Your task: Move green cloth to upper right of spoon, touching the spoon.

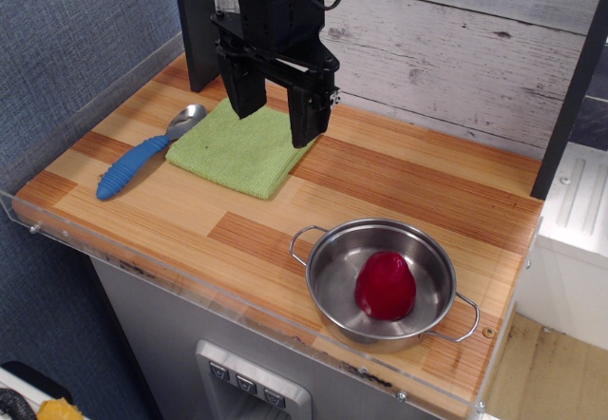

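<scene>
gripper (275, 116) spread wide, empty, above green cloth (237, 152) | cloth flat, touching spoon (144, 153) bowl, upper right of it

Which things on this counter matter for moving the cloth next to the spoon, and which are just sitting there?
Part of the job:
green cloth
spoon
gripper, open above the cloth

Just lying about:
steel pan
red object inside the pan

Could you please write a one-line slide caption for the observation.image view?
Open gripper hovers above the green cloth, which lies touching the spoon.
</scene>
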`<state>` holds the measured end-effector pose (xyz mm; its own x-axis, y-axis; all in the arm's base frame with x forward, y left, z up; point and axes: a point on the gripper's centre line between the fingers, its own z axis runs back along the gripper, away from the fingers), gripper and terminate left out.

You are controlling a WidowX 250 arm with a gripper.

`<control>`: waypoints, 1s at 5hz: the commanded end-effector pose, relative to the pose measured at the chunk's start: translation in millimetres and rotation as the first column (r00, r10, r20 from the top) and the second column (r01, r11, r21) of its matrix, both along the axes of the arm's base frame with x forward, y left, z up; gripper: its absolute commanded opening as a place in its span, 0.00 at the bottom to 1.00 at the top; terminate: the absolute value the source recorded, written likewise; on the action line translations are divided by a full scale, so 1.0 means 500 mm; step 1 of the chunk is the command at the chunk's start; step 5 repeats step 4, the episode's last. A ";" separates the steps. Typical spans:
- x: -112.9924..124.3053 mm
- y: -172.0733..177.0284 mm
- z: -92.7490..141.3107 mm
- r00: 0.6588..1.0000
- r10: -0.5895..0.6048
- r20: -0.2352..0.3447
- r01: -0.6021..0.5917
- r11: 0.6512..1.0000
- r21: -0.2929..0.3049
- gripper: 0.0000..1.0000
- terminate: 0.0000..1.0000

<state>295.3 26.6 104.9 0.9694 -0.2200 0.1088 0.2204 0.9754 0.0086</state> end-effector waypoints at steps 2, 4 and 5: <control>0.001 0.009 0.025 0.999 0.005 0.040 -0.005 1.000 0.004 1.00 0.00; 0.001 0.009 0.025 0.999 0.005 0.040 -0.005 1.000 0.004 1.00 1.00; 0.001 0.009 0.025 0.999 0.005 0.040 -0.005 1.000 0.004 1.00 1.00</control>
